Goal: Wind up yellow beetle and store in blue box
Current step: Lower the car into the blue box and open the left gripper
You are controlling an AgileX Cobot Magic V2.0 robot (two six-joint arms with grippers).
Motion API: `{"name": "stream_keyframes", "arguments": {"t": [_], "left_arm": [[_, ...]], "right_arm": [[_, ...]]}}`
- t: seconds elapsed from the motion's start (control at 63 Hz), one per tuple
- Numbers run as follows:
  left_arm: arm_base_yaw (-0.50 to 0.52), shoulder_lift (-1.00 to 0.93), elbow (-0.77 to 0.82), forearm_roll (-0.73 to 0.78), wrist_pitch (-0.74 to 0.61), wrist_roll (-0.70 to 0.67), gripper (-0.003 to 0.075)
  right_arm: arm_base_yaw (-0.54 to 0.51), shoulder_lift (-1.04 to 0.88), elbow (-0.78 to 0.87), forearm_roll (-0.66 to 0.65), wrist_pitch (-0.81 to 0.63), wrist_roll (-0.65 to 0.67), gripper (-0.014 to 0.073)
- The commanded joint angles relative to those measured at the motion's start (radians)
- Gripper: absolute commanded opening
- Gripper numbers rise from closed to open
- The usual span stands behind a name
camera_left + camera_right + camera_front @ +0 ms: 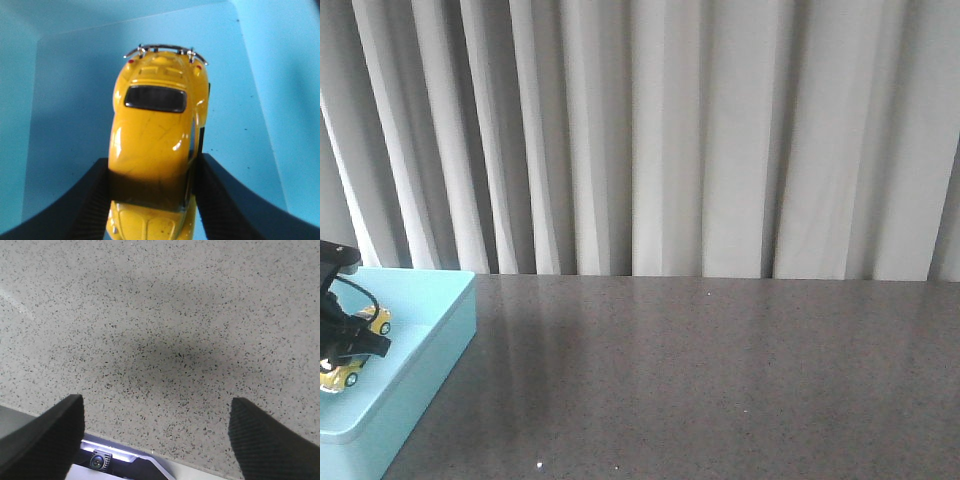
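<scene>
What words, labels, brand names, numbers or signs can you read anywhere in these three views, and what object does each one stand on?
None can be read in any view.
The yellow beetle, held in the left tool over the blue box, shows no badge or plate text.
The blue box walls are plain.
The grey speckled table under the right tool bears no markings.
</scene>
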Motion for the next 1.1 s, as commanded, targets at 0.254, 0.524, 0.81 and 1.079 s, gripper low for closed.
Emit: {"name": "stream_keyframes", "arguments": {"t": [0.254,0.524,0.81,1.079], "left_arm": [[0.012,0.028,-0.026,-0.003,-0.093,-0.056,0.0272],[0.012,0.031,-0.026,-0.004,-0.084,-0.057,0.0294],[0.012,0.031,-0.026,-0.003,-0.081,-0.057,0.0428],[0.012,0.031,-0.026,-0.003,-0.099,-0.057,0.0426]], "right_arm": [[0.001,-0.006,-0.024,0.004,-0.021,0.005,0.0579],[0.001,-0.006,-0.024,0.004,-0.006,0.005,0.0579],[0.001,-0.006,-0.024,0.004,-0.005,0.006,0.0579],[0.001,-0.006,-0.024,0.004,-0.005,0.006,0.0579]]}}
